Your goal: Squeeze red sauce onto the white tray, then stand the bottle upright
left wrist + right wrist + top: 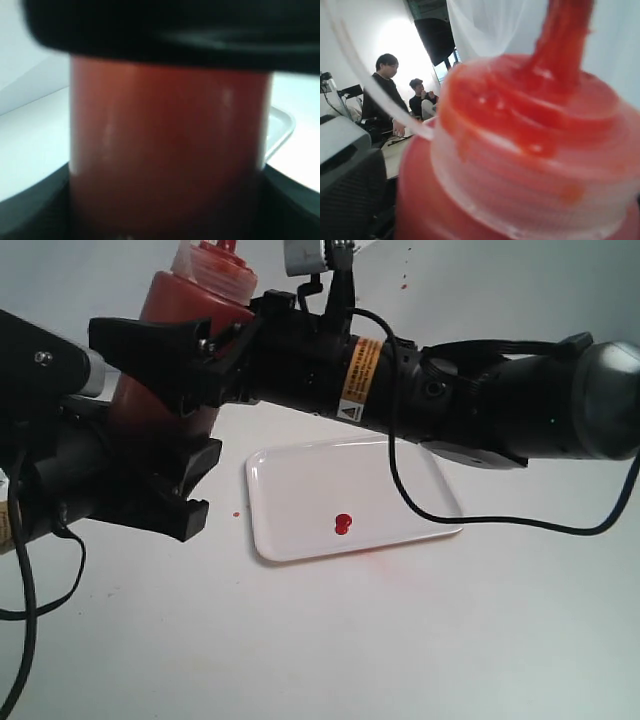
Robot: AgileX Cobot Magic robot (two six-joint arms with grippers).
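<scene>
The bottle (175,310) is upright at the far left, nozzle up, with red smears on its shoulder (520,150). My left gripper (195,485) is shut on its lower body, which fills the left wrist view (170,140) between the two black fingers (30,215). Reaching across from the right, my right gripper (150,360) straddles the bottle's upper body; whether it presses is not visible. The white tray (300,480) lies at the middle, right of the bottle, and a glossy blob of red sauce (342,525) sits on it near its front edge.
The right arm (480,405) and its black cable (400,480) hang over the tray's far side. A red speck (234,514) marks the table left of the tray, and a faint pink smear (372,552) shows along its front rim. Two people (385,95) are in the background.
</scene>
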